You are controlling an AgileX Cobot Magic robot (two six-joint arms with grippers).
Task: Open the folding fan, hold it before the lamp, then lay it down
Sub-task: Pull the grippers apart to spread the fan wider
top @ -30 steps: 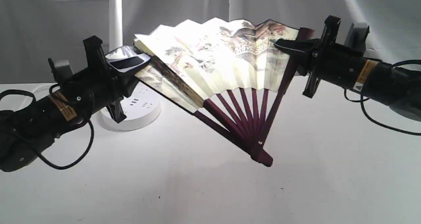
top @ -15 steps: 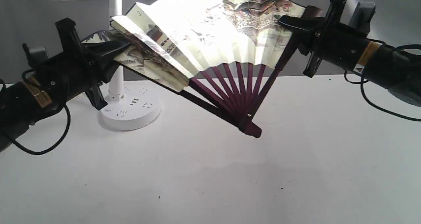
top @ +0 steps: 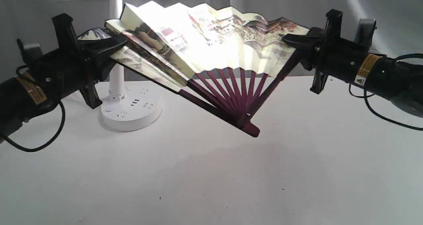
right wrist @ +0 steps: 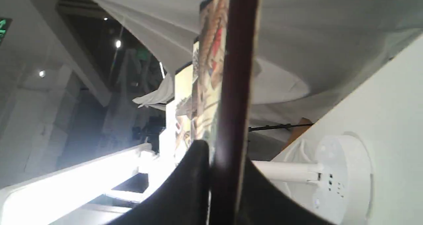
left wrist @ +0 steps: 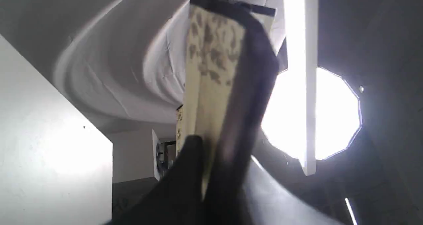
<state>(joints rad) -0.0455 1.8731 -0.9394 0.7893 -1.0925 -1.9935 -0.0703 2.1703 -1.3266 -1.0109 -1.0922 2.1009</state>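
Exterior view | left tool (top: 114,47), right tool (top: 291,40) clench folding fan (top: 211,43) | lamp (top: 132,110) partly hidden

Fan (top: 214,46): cream pleated paper painted with a red-brown and grey landscape, black edge; ribs (top: 238,89) and outer sticks dark maroon.
Lamp (top: 132,110): plain white, dark socket slots on base.
Left gripper (top: 114,48), right gripper (top: 292,41): black, with orange-yellow labels (top: 363,71).
Cables (top: 33,149): black.
Table (top: 297,172): white.
Backdrop (top: 49,36): grey cloth.
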